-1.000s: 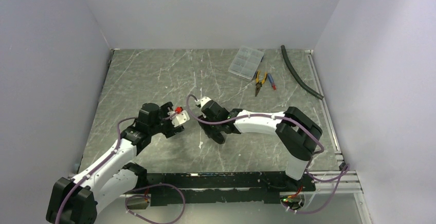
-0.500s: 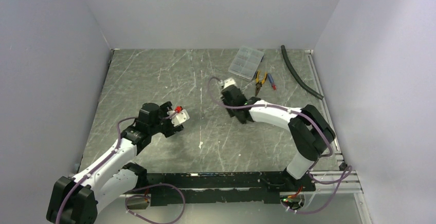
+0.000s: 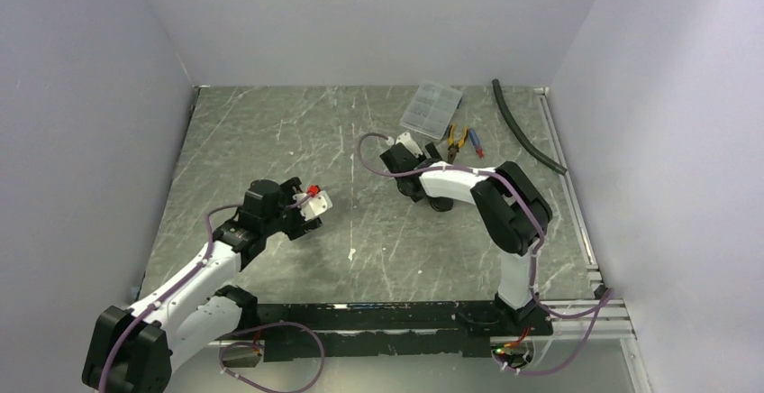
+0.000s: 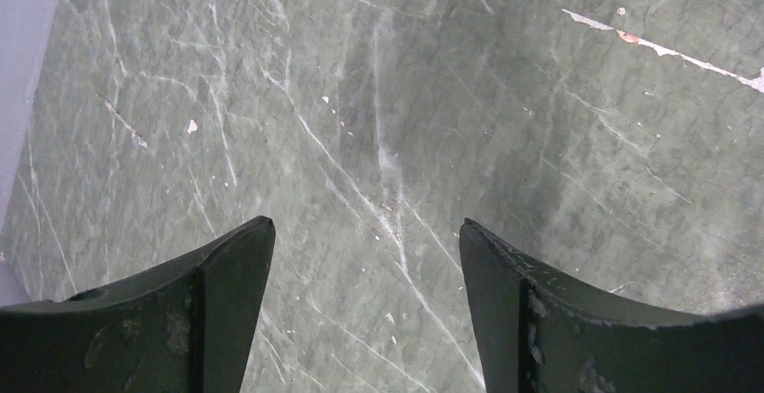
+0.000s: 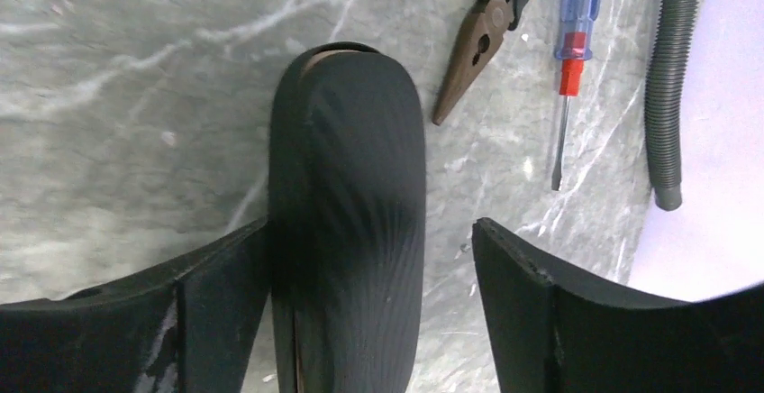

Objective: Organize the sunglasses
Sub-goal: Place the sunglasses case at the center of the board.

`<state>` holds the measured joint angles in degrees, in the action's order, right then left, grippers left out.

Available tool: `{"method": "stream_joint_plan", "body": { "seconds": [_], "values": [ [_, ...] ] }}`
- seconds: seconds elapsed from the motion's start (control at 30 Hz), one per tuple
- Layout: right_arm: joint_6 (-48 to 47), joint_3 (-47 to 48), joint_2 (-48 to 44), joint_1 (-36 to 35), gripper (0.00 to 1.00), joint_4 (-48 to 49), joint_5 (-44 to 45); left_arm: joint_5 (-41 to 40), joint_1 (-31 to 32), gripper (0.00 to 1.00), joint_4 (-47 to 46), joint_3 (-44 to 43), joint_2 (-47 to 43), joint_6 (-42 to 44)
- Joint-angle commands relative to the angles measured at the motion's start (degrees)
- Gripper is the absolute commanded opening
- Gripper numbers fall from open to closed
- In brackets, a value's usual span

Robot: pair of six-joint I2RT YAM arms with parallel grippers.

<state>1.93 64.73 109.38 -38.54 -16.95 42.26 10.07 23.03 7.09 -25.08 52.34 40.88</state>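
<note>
Sunglasses cannot be made out in any view. Right gripper [image 5: 369, 227] has its fingers spread wide around a case [image 5: 347, 195]: black, oblong, finely ribbed, round-ended, with a thin tan seam at the tip. It lies against one finger, with a gap to the other. Beyond lie yellow-handled pliers [image 5: 482, 41], a blue-and-red screwdriver [image 5: 568, 59] and a corrugated grey hose [image 5: 671, 86]. Left gripper [image 4: 365, 223] gapes wide over the green, white-veined table [image 4: 450, 95].
</note>
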Motion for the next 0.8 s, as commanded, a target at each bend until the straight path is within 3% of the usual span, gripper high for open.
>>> {"method": "stream_joint_plan", "body": {
  "seconds": [0.0, 0.27, 0.47, 0.57, 0.63, 0.77],
  "values": [
    [2.4, 1.9, 4.1, -2.2, 0.88, -5.7, -3.8, 0.0, -0.3, 0.80, -1.5, -0.6, 0.2, 0.1],
    [3.8, 2.9, 0.1, -5.9, 0.98, -6.6, -10.1, -0.4, -0.3, 0.79, -1.3, -1.5, 1.7, 0.0],
    [2.1, -5.1, -17.6, -3.7, 1.00, 5.1, -26.0, -0.5, -0.9, 0.81, -0.9, -2.3, 2.9, -2.3],
    [5.2, -13.9, -30.6, 3.0, 1.00, 15.9, -33.7, -1.9, -3.0, 0.81, -2.5, -3.3, 6.5, -5.6],
    [8.6, -20.0, -38.2, 9.5, 1.00, 22.0, -34.2, -2.4, -5.9, 0.81, -4.4, -3.9, 9.2, -8.0],
    [13.9, -30.2, -49.4, 23.3, 1.00, 26.6, -23.4, -0.1, -16.3, 0.81, -10.1, -5.2, 14.3, -15.1]
  ]
}}
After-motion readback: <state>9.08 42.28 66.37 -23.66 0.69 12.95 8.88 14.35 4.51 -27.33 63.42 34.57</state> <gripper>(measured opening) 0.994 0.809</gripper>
